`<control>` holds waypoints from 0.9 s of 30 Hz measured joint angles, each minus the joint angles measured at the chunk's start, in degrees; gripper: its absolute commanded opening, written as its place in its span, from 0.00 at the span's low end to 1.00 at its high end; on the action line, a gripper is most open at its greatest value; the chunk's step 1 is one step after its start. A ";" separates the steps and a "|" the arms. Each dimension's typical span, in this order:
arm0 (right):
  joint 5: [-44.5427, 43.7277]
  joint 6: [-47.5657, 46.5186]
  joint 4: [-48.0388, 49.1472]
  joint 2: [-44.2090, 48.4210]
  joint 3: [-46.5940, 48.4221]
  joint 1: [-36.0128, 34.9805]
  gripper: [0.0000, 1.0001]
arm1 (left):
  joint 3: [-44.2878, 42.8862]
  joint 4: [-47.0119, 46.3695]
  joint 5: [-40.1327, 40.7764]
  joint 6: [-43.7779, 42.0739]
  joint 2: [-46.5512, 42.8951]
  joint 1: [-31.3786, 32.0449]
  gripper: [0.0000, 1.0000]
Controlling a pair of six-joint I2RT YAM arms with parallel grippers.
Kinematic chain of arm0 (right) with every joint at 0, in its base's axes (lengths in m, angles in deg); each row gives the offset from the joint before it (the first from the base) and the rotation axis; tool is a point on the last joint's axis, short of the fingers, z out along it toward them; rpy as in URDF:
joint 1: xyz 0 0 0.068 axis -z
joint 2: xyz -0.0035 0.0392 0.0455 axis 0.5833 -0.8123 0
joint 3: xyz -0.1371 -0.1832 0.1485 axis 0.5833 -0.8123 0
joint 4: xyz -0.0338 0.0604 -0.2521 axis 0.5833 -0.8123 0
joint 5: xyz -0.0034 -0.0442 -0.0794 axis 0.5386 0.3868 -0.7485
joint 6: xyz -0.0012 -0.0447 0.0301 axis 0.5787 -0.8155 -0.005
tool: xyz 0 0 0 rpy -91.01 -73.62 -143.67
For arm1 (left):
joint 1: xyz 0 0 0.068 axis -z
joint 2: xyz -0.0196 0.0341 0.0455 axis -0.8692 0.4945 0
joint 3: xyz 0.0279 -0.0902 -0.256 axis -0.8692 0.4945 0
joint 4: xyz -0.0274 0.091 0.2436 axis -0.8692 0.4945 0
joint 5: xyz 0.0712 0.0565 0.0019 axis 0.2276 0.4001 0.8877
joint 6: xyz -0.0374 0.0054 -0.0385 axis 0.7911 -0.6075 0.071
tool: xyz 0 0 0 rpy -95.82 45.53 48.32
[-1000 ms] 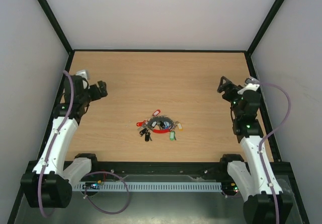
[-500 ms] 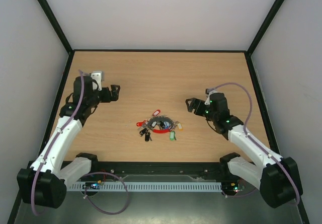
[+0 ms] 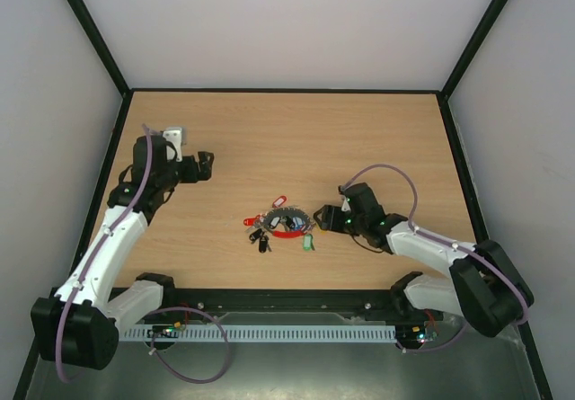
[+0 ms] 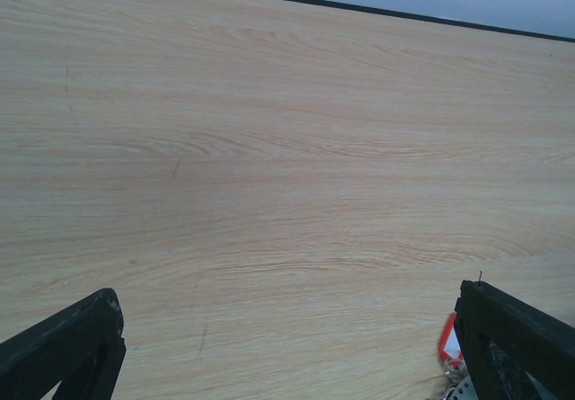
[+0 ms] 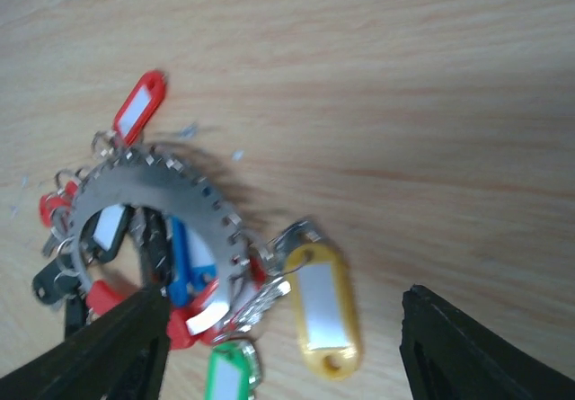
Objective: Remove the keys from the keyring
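The wooden surface [image 3: 269, 130] carries one cluster just below centre of the top view. The left claw [image 3: 205, 164], released with jaws wide, is at centre left, well apart from the cluster. The right claw [image 3: 323, 217], jaws apart and gripping nothing, sits just right of it. The keyring [image 5: 153, 180] lies flat, and the keys [image 5: 182, 261] with coloured tags are threaded on it.
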 measured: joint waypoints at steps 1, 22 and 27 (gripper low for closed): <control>0.33 0.15 0.48 -0.26 -0.09 -1.27 0.66 | 0.00 0.00 0.33 0.00 -0.02 0.00 1.00; -0.02 9.94 9.33 -3.82 -2.23 -8.50 0.37 | 2.95 -0.28 8.48 -0.48 0.28 0.00 1.00; -1.36 10.05 9.31 -6.12 -2.16 -8.68 0.35 | 2.95 -1.14 9.53 -0.48 0.09 0.00 1.00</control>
